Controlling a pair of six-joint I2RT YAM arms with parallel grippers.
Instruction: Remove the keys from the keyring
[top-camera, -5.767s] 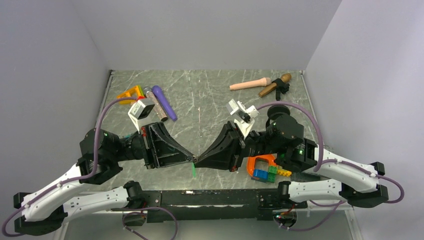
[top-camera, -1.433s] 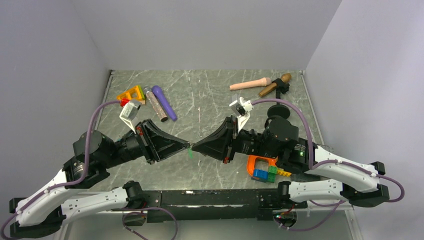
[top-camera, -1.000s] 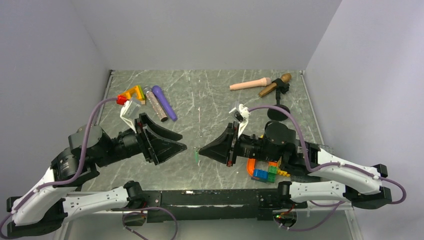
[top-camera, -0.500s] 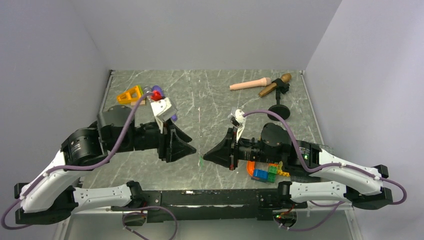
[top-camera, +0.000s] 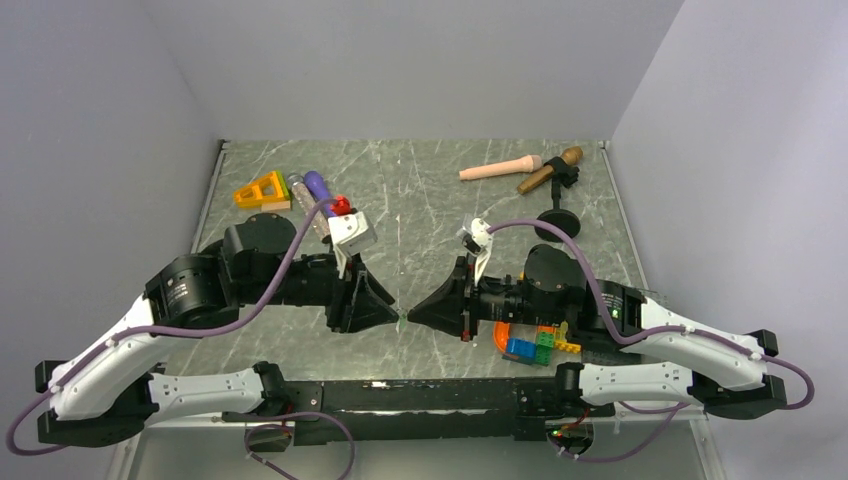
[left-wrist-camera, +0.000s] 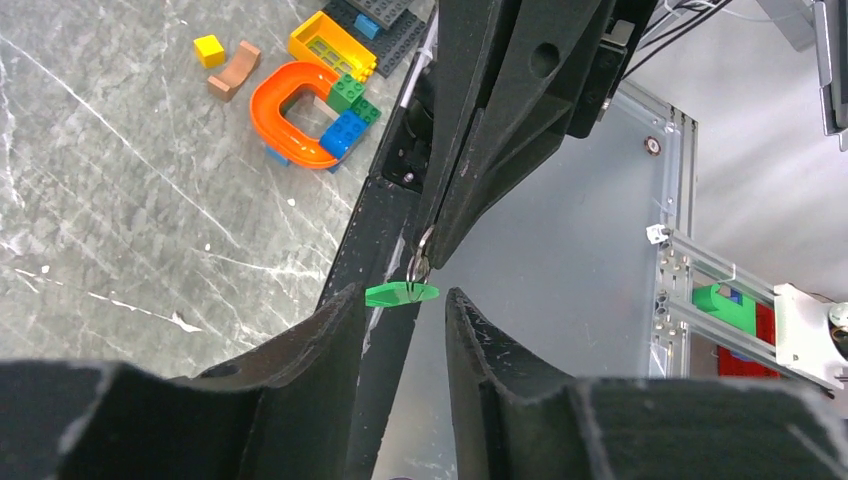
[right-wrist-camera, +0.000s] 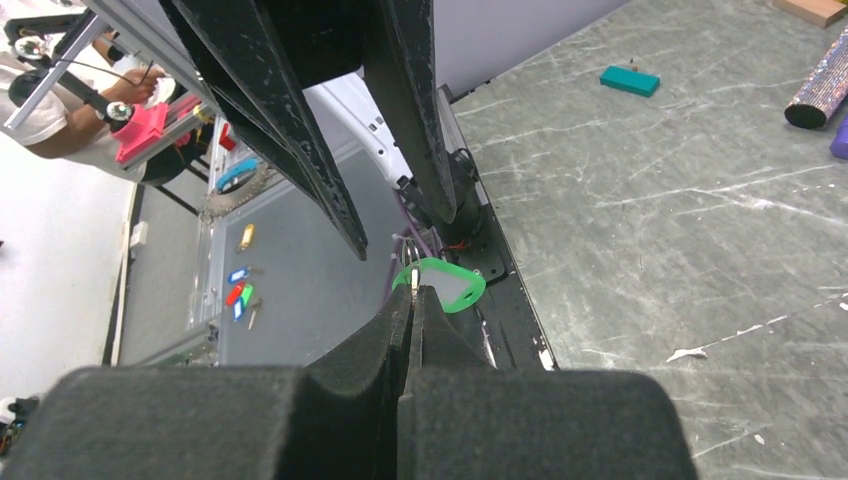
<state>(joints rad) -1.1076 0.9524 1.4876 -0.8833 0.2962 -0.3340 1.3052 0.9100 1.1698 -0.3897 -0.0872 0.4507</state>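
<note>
My right gripper (right-wrist-camera: 411, 292) is shut on the small metal keyring (left-wrist-camera: 418, 266), held above the table's near edge. A bright green key (left-wrist-camera: 400, 293) hangs from the ring and shows as a green tag (right-wrist-camera: 447, 284) in the right wrist view. My left gripper (left-wrist-camera: 403, 300) faces it tip to tip and is open, with the green key level with its fingertips and just beyond the gap. In the top view the two grippers meet at the green key (top-camera: 401, 317). A teal block (right-wrist-camera: 630, 80) lies loose on the table.
An orange arch with blue and green bricks (top-camera: 527, 337) sits by the right arm. An orange triangle (top-camera: 260, 190), a glitter tube and a purple cylinder (top-camera: 316, 187) lie at the back left. A peach handle (top-camera: 500, 168) and a toy microphone (top-camera: 550, 168) lie at the back right.
My left arm swung in from the left, and its jaws opened before its tips came up to the green key. The right gripper dropped slightly, still shut on the ring.
</note>
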